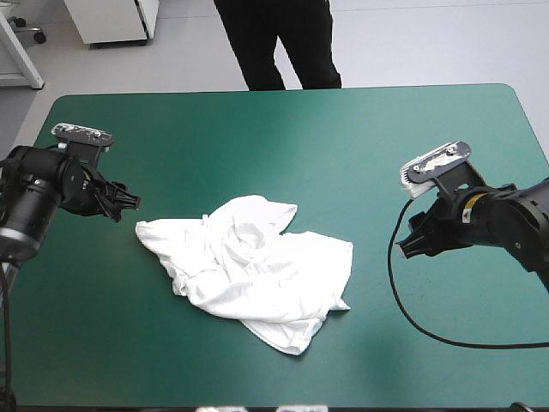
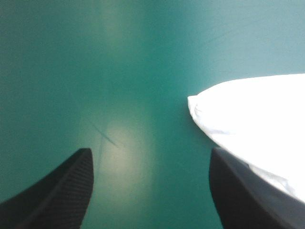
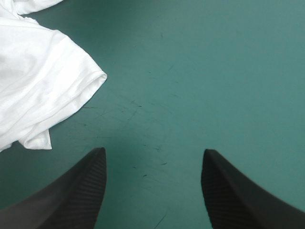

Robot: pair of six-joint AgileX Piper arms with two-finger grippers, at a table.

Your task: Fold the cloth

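White T-shirt (image 1: 249,270) in a crumpled heap at centre frame, a little below the middle, unfolded on the teal-green cover (image 1: 343,129). At middle left, left gripper (image 1: 127,202), black fingers spread apart and empty, a white corner of the shirt just beside one finger. At middle right, right gripper (image 1: 405,245), fingers likewise parted and holding nothing, the shirt's near edge ahead and off to one side, clear of both fingers.
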